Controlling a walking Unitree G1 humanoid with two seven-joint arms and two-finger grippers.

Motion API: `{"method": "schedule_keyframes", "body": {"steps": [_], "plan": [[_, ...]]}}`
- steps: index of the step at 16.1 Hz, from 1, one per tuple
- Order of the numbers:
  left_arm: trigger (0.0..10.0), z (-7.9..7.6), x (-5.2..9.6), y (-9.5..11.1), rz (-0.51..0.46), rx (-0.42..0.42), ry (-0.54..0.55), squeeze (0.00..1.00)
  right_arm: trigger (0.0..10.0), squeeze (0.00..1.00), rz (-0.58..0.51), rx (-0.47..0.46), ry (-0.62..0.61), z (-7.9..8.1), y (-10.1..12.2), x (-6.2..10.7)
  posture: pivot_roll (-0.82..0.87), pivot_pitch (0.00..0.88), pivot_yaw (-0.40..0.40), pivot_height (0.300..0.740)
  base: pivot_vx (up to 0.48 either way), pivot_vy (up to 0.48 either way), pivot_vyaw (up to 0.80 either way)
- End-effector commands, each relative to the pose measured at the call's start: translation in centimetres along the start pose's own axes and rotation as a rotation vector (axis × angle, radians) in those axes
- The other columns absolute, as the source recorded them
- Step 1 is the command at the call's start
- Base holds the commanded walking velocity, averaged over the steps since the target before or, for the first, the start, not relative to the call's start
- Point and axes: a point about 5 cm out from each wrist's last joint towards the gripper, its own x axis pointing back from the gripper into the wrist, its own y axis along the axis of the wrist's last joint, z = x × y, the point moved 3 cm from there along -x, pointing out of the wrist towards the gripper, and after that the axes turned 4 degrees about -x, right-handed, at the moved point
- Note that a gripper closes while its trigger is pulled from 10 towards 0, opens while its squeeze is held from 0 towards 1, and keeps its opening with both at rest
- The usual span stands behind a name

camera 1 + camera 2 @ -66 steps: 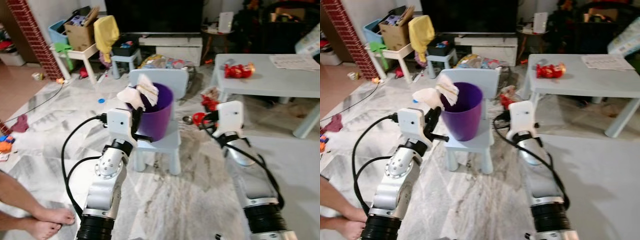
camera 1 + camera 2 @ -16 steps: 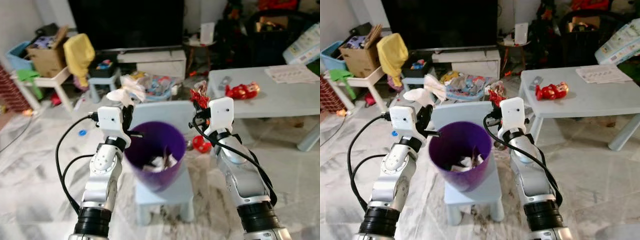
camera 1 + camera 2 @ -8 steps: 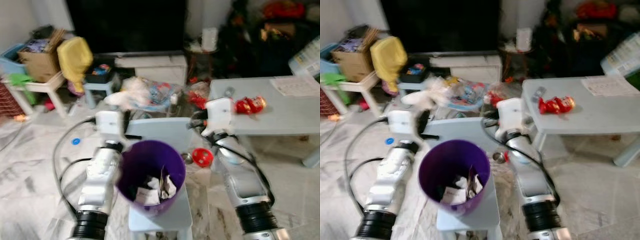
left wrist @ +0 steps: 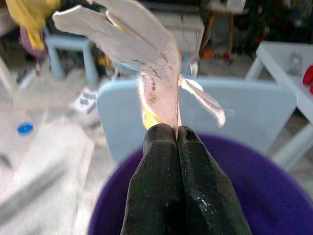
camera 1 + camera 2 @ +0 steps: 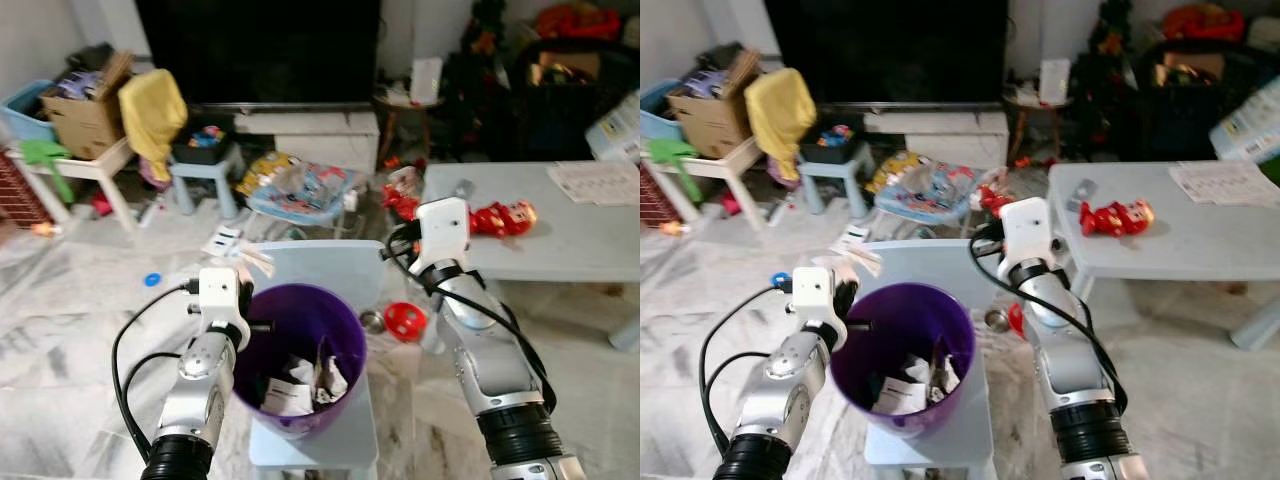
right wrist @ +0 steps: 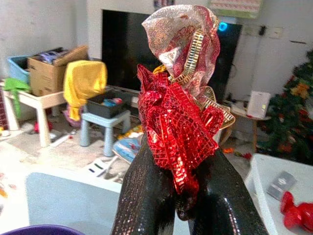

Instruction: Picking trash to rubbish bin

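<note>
A purple bin (image 5: 300, 322) with paper scraps in it stands on a light blue child's chair (image 5: 330, 262). My left gripper (image 4: 176, 134) is shut on a crumpled white paper (image 4: 142, 58). It hovers at the bin's left rim (image 5: 243, 268), with the paper pointing toward the chair back. My right gripper (image 6: 183, 196) is shut on a shiny red wrapper (image 6: 181, 112). It is held up beyond the chair's right side (image 5: 398, 210), higher than the bin and not over it.
A low grey table (image 5: 580, 245) with a red toy (image 5: 505, 215) stands to the right. A red dish (image 5: 404, 320) lies on the marble floor by the chair. Behind are loose packets (image 5: 300, 185), a blue stool (image 5: 205, 165), a cardboard box (image 5: 85, 110) and a TV.
The camera has shifted and steadied. My left gripper with the white paper has come down from above the bin to its left rim. The right gripper keeps the red wrapper raised.
</note>
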Motion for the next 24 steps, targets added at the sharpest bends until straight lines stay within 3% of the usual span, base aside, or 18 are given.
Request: {"method": "schedule_keyframes", "body": {"steps": [1, 4, 7, 8, 9, 13, 16, 19, 20, 24], "plan": [[0.0, -0.6, -0.2, -0.8, 0.058, 0.026, -0.025, 0.00, 0.0, 0.00, -0.010, 0.005, -0.009, -0.4, 0.3, 0.1, -0.04, 0.015, 0.006, 0.740, 0.000, 0.000, 0.00], [0.0, -1.4, -0.2, -3.4, 0.201, 0.073, -0.076, 0.00, 0.0, 0.00, 0.008, 0.009, 0.006, -0.3, 0.0, 0.1, -0.05, 0.023, 0.006, 0.740, 0.000, 0.000, 0.00], [0.0, -1.8, -0.3, -4.7, 0.291, 0.168, -0.095, 0.00, 0.0, 0.00, 0.123, 0.017, 0.153, 1.1, -1.8, 0.8, -0.06, 0.031, 0.008, 0.740, 0.000, 0.000, 0.00], [4.0, -1.9, -0.3, -4.9, 0.309, 0.213, -0.098, 0.81, 0.0, 0.00, 0.182, 0.017, 0.255, 2.2, -2.8, 1.6, -0.06, 0.032, 0.006, 0.740, 0.000, 0.000, 0.00], [10.0, -2.0, -0.4, -5.1, 0.322, 0.238, -0.099, 1.00, 0.0, 0.00, 0.206, 0.026, 0.297, 2.7, -3.2, 2.1, -0.07, 0.034, 0.005, 0.740, 0.000, 0.000, 0.00], [10.0, -1.9, -0.2, -5.8, 0.371, 0.319, -0.068, 1.00, 0.0, 0.00, 0.212, 0.030, 0.299, 3.0, -3.4, 2.4, -0.06, 0.041, 0.005, 0.740, 0.000, 0.000, 0.00], [10.0, -1.0, 0.4, -6.2, 0.382, 0.310, -0.057, 1.00, 0.0, 0.00, 0.235, 0.031, 0.330, 3.4, -3.8, 2.5, -0.03, 0.047, 0.005, 0.740, 0.000, 0.000, 0.00], [10.0, -0.4, 1.9, -4.9, 0.305, 0.156, -0.097, 1.00, 0.0, 0.00, 0.266, 0.021, 0.348, 4.4, -5.4, 2.1, 0.02, 0.053, 0.002, 0.740, 0.000, 0.000, 0.00], [10.0, 0.3, 3.4, -4.7, 0.282, 0.097, -0.090, 1.00, 0.0, 0.00, 0.294, 0.034, 0.364, 5.3, -6.9, 1.8, 0.07, 0.060, -0.002, 0.740, 0.000, 0.000, 0.00], [10.0, 1.3, 7.9, -3.8, 0.177, -0.056, -0.122, 1.00, 0.0, 0.00, 0.351, 0.035, 0.351, 6.8, -9.7, 0.9, 0.16, 0.072, -0.012, 0.740, 0.000, 0.000, 0.00]]}}
